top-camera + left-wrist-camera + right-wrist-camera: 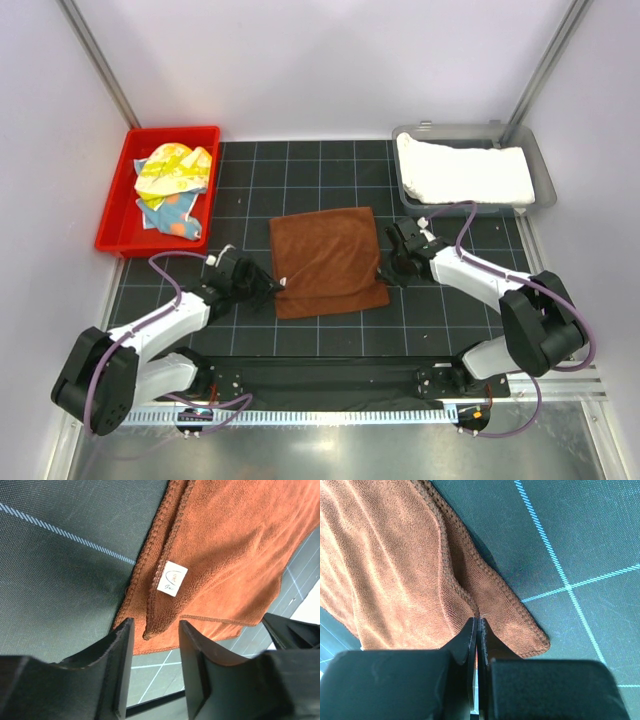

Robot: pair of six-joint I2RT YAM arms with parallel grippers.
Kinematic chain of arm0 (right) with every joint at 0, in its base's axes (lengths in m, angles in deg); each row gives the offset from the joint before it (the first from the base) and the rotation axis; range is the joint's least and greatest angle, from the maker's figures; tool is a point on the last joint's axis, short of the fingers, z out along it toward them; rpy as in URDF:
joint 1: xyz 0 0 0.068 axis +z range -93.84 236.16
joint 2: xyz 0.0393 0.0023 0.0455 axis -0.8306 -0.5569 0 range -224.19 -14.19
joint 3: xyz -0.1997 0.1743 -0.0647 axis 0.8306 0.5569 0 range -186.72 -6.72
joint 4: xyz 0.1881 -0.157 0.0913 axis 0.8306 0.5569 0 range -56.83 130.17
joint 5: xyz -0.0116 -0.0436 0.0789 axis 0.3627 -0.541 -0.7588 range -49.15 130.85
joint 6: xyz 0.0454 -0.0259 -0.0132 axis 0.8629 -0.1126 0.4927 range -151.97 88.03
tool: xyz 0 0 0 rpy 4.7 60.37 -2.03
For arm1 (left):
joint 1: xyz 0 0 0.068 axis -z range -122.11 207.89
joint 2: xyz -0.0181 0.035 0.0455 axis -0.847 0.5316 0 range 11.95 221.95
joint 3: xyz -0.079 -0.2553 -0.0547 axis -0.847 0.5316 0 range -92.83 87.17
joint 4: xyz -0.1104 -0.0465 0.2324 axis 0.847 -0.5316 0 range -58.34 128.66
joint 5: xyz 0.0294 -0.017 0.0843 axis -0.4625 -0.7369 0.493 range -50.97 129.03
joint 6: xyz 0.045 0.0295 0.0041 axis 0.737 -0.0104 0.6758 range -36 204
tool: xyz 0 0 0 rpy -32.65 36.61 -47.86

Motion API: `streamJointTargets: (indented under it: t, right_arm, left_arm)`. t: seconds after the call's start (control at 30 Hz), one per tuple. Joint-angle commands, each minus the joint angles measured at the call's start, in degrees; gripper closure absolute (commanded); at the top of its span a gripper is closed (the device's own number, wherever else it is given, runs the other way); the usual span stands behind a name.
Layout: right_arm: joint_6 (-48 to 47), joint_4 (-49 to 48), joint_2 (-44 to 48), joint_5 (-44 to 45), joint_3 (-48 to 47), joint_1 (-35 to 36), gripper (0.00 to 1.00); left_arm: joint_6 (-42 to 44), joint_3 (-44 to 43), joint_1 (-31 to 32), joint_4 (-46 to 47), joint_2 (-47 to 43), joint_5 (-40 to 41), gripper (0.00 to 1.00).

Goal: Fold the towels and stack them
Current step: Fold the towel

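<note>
At the far left of the desk (300, 165), a black mat with a pale grid, stands a red tray (113, 222). Two towels lie crumpled in it: the yellow towel (176, 167) with green print at the far end, and the light blue towel (173, 216) with orange spots toward the near end, partly under the yellow one.

Right of the tray, the left arm (165, 325) reaches in low over the mat. The left jaws stand partly apart, and nothing is gripped between them. In the left wrist view the near left corner of the rust-brown towel (328, 258) lies just past their tips, in line with the gap. A small white label (172, 578) sits on that corner's stitched edge.

The rust-brown towel lies flat in the middle of the desk, folded in two layers, with a strip of the lower layer showing along its near edge.

At the towel's right edge the right arm (480, 280) comes in from the other side. The right jaws are pressed together, and their tips touch the hem where the upper layer's edge runs up to them. I cannot tell whether any cloth is pinched there.

At the far right, a grey tray (545, 190) holds the white towel (465, 172), which fills most of it.
</note>
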Motion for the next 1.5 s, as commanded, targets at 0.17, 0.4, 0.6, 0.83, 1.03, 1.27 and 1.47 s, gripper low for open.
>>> streamJointTargets:
  t: [0.17, 0.4, 0.6, 0.83, 1.03, 1.27, 1.47]
  right_arm:
    - [-0.8, -0.8, 2.5, 0.6, -0.5, 0.3, 0.99]
    - [-1.9, 1.0, 4.1, 2.3, -1.5, 0.3, 0.99]
    - [-7.5, 6.1, 7.6, 4.9, -5.2, 0.4, 0.99]
    - [-13.1, 9.5, 10.4, 3.8, -8.2, 0.3, 0.99]
    - [-13.5, 8.4, 12.6, 0.3, -3.6, 0.3, 0.99]
    - [-12.9, 5.6, 16.2, -0.9, 7.0, 0.3, 0.99]
    - [-13.3, 1.5, 17.0, -2.8, 10.1, 0.3, 0.99]
  left_arm:
    - [-3.2, 1.2, 0.7, 4.5, -0.7, 2.0, 0.69]
    - [-2.9, 1.1, 0.8, 4.6, -1.7, 2.0, 1.00]
    - [2.0, -4.0, 0.7, -1.7, -3.0, 2.0, 1.00]
    - [6.2, -8.2, 1.2, -9.5, -6.5, 3.9, 1.00]
    - [4.9, -5.3, 5.4, -11.1, -9.4, 4.9, 1.00]
    - [1.7, 1.2, 8.8, -10.6, -11.8, 6.3, 1.00]
    - [2.0, 2.8, 9.5, -9.6, -10.5, 6.9, 1.00]
